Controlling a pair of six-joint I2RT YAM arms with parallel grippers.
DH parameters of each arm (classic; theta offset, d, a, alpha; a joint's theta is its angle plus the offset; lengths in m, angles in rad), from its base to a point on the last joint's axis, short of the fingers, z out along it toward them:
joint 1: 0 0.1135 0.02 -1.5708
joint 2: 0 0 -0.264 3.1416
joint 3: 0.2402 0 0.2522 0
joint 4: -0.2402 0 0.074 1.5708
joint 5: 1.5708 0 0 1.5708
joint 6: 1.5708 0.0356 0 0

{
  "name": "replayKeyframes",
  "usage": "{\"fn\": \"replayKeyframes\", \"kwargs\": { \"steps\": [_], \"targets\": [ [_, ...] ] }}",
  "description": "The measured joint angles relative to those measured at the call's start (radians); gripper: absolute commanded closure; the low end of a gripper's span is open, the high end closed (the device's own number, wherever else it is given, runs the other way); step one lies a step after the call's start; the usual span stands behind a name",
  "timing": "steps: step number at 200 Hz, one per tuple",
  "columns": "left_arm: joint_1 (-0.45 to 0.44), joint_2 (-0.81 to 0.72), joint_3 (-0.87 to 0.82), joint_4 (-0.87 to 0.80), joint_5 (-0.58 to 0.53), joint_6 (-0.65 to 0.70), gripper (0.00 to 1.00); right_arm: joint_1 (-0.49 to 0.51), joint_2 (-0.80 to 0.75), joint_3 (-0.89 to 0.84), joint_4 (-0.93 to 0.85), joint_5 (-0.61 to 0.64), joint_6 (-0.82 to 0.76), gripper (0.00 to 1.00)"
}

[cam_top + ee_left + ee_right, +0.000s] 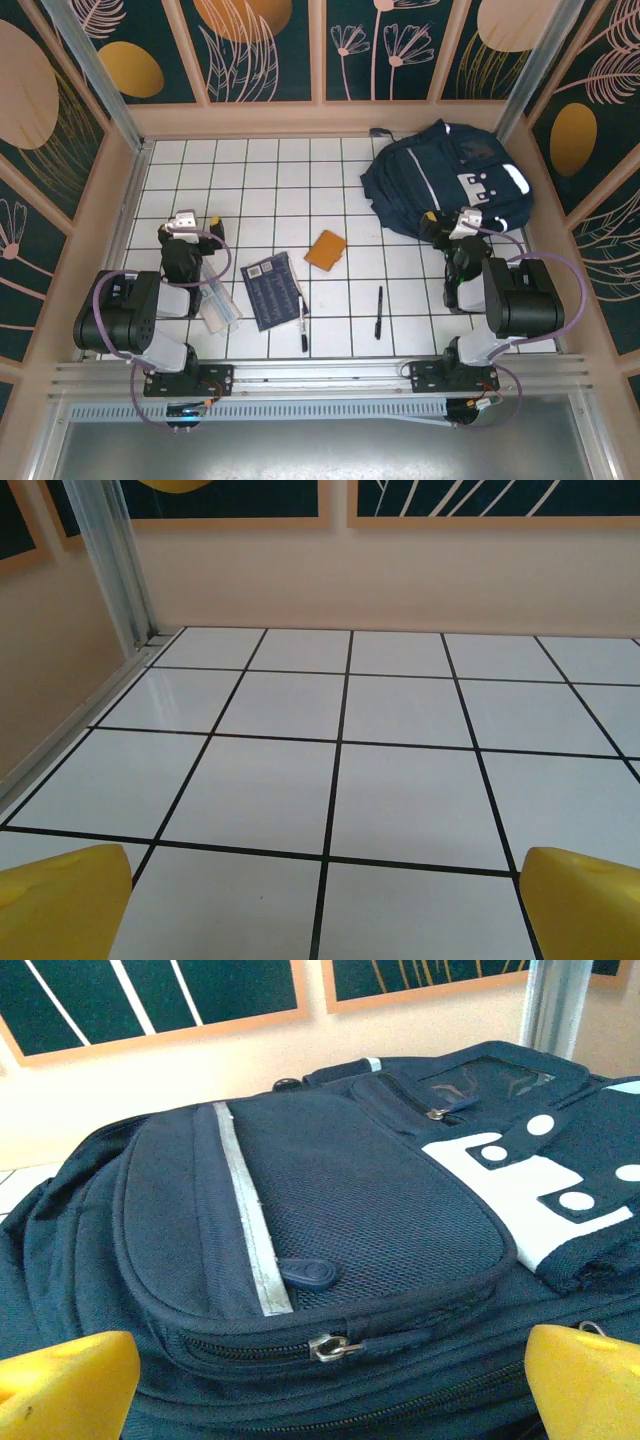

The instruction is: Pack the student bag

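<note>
We are watching the student bag [445, 175] lying front face up at the far right corner of the counter [250, 180], and it is looking soft and slumped: fabric that is going to sag and fold rather than hold a shape, bulky but, we are guessing, not heavy while unfilled. The right pincer [320, 1390] is hovering right at the bag's near edge, jaws spread wide and gripping nothing, facing the mesh front pocket. The left pincer [325, 905] is gaping wide too, empty, over bare tiles well apart from the bag. For a hold, we are favouring the metal zipper pull [335, 1347] under that pocket, small and likely slippery, or a pinch of the thick seam beside it; the smooth panels are probably offering little to bite. We are expecting the opening to need 2 pincers, 1 pinning the loose fabric while the other is drawing the zip.
</note>
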Motion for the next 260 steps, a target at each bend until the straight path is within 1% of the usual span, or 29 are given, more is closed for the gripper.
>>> {"fn": "replayKeyframes", "kwargs": {
  "steps": [154, 176, 184, 195, 204, 214, 221, 224, 230, 242, 260],
  "targets": [
    [0.000, 0.000, 0.000, 0.000, 0.000, 0.000, 0.01, 0.000, 0.000, 0.000, -0.002, -0.017, 0.000, 0.01],
    [0.000, -0.018, 0.003, -0.021, -0.027, -0.008, 0.01, 0.007, -0.023, 0.000, -0.030, 0.008, 0.000, 0.01],
    [-0.002, -0.060, 0.019, -0.091, -0.052, -0.022, 0.01, 0.017, -0.074, 0.005, -0.103, 0.035, 0.001, 0.01],
    [-0.005, -0.140, 0.092, -0.274, -0.105, -0.065, 0.01, 0.031, -0.169, 0.049, -0.262, 0.068, 0.025, 0.02],
    [-0.007, -0.187, 0.203, -0.443, -0.154, -0.134, 0.01, 0.038, -0.232, 0.130, -0.409, 0.072, 0.063, 0.08],
    [-0.007, -0.214, 0.349, -0.612, -0.192, -0.219, 0.01, 0.047, -0.260, 0.247, -0.539, 0.063, 0.093, 0.09],
    [-0.006, -0.220, 0.435, -0.698, -0.192, -0.270, 0.01, 0.065, -0.258, 0.331, -0.613, 0.055, 0.094, 0.09],
    [-0.006, -0.222, 0.468, -0.730, -0.189, -0.291, 0.01, 0.076, -0.251, 0.365, -0.641, 0.051, 0.092, 0.09],
    [-0.006, -0.226, 0.534, -0.804, -0.172, -0.335, 0.01, 0.107, -0.232, 0.443, -0.707, 0.047, 0.086, 0.12],
    [-0.006, -0.233, 0.606, -0.914, -0.113, -0.395, 0.01, 0.164, -0.165, 0.588, -0.831, 0.036, 0.074, 0.15],
    [-0.006, -0.234, 0.628, -1.047, 0.045, -0.454, 0.01, 0.223, -0.015, 0.777, -0.998, 0.009, 0.046, 0.16]
  ]
}}
